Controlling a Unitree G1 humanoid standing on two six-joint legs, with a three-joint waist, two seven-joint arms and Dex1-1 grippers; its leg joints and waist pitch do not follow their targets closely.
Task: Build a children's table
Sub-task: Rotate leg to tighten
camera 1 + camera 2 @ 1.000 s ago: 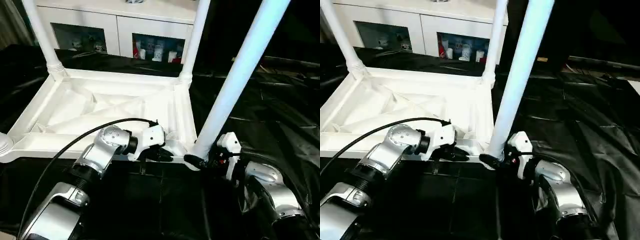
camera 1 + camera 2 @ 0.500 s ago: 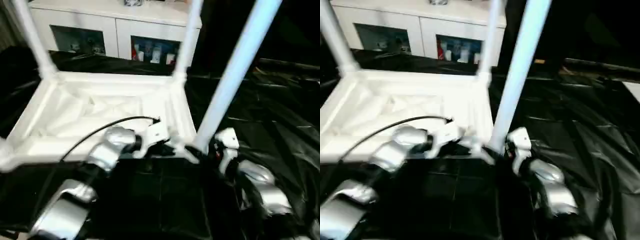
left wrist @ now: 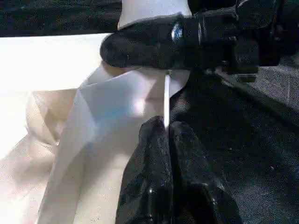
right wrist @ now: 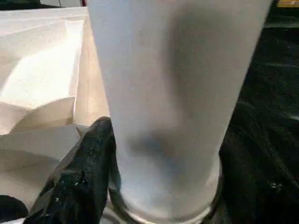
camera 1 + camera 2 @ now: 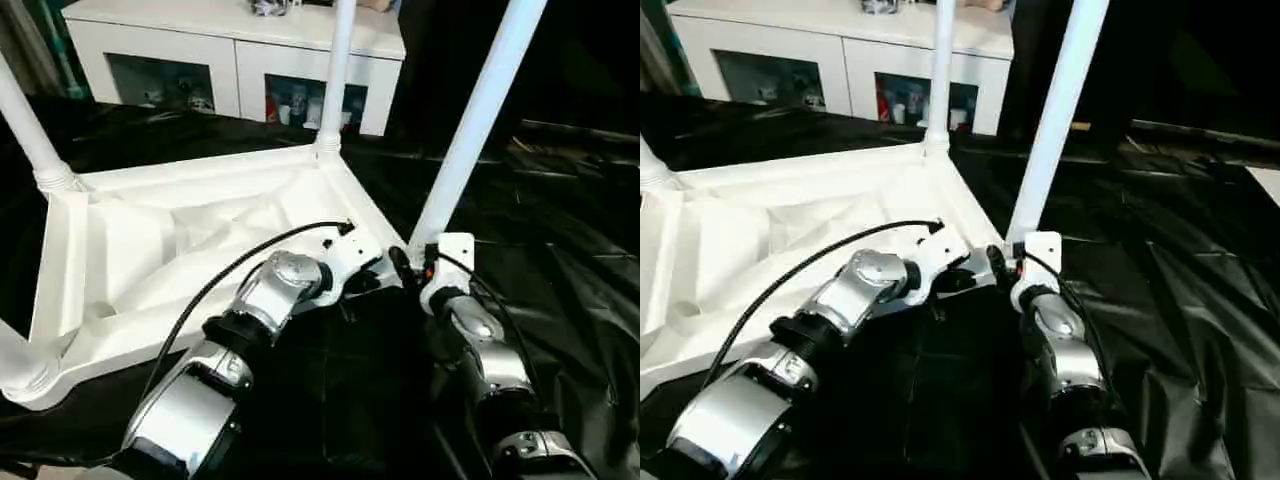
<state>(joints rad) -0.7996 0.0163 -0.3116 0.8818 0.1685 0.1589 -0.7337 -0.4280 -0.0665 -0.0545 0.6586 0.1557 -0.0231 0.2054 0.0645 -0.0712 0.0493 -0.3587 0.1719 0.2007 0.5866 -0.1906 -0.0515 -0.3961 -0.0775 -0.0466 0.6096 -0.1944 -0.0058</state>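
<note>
The children's table lies upside down, its ribbed white top (image 5: 200, 172) on the black cloth with legs standing up from the corner sockets. My right gripper (image 5: 408, 262) is shut on the base of the near right leg (image 5: 470, 120), just above its socket. In the right wrist view one black finger (image 4: 88, 168) lies against that leg (image 4: 163, 84). My left gripper (image 5: 368, 280) is shut, and its fingertips (image 3: 159, 140) press on the table's rim beside the same corner, right next to the right gripper's finger (image 3: 154, 46). Other legs stand at the far right (image 5: 335, 70), far left (image 5: 25, 120) and near left (image 5: 15, 360).
A white cabinet with glass doors (image 5: 230, 50) stands behind the work table. Crinkled black cloth (image 5: 560, 220) covers the surface to the right and in front. A black cable (image 5: 230, 270) arcs over my left forearm.
The head camera has shifted. Against the cabinet, the table top has swung around its near right corner, its left end coming toward me. Both grippers stay at that corner.
</note>
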